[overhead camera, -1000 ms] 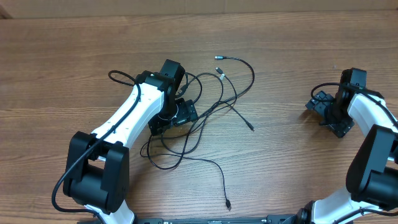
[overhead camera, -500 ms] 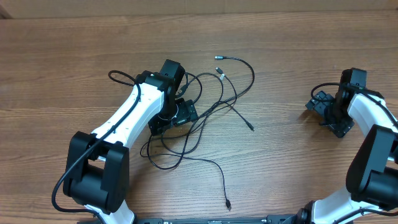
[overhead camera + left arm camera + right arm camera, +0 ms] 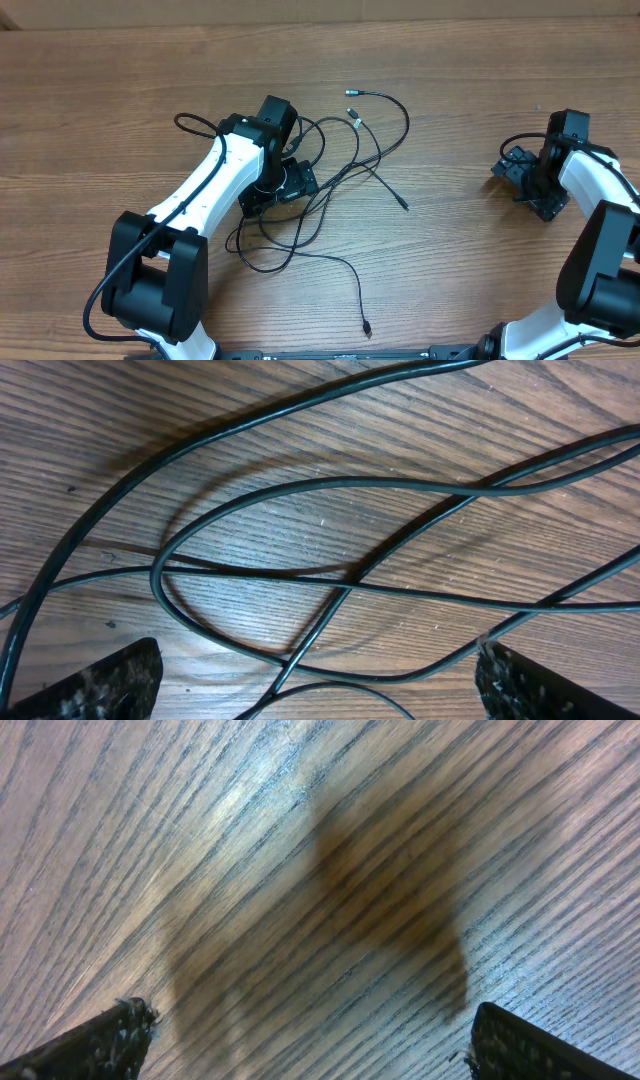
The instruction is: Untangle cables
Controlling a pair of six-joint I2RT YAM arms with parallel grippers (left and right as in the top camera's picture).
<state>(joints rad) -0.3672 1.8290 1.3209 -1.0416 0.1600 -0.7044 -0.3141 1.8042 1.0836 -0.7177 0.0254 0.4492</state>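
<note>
Overhead: the cables (image 3: 345,172) lie tangled mid-worktop (image 3: 450,290) under the left arm (image 3: 220,175). Nothing has shifted, so untangling hasn't started. Left wrist: left fingers (image 3: 100,680) wide, straddling crossed strands. Right wrist: right fingers (image 3: 90,1045) wide over bare wood.

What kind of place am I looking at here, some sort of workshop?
Most likely a robotics lab or test bench. A white-and-black left arm and right arm stand at a wooden table, with a tangle of thin black cables laid out under the left one.
</note>
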